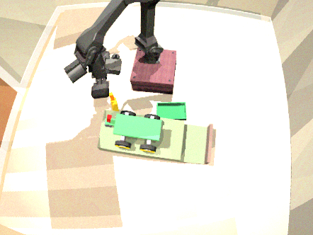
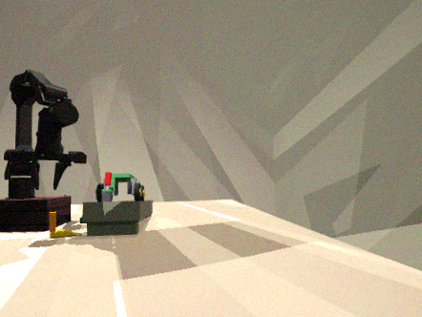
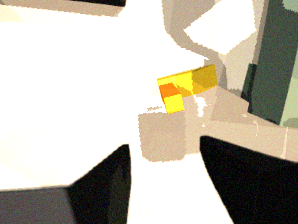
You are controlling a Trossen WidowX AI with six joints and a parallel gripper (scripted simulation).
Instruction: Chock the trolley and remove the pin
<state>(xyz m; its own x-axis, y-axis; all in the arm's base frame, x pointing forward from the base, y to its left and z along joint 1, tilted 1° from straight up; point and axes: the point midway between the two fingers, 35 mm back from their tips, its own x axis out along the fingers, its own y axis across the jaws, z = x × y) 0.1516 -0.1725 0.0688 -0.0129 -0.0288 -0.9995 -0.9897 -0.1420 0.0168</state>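
Observation:
The yellow chock (image 1: 113, 100) (image 2: 61, 232) (image 3: 187, 87) with its orange handle stands on the table beside the uphill end of the ramp (image 1: 195, 141) (image 2: 116, 210), apart from the wheels. The green trolley (image 1: 138, 127) (image 2: 121, 183) sits on the ramp with the red-headed stop pin (image 1: 109, 118) (image 2: 108, 178) at its uphill end. My gripper (image 1: 100, 93) (image 2: 59, 178) (image 3: 165, 145) hangs above the table just short of the chock, fingers partly apart with nothing between them. The green tray (image 1: 173, 111) lies behind the ramp.
The arm's maroon base block (image 1: 154, 76) (image 2: 33, 212) stands behind the tray and chock. A raised lip (image 1: 210, 143) closes the ramp's downhill end. The ramp's dark side wall (image 3: 270, 65) shows at the right of the wrist view.

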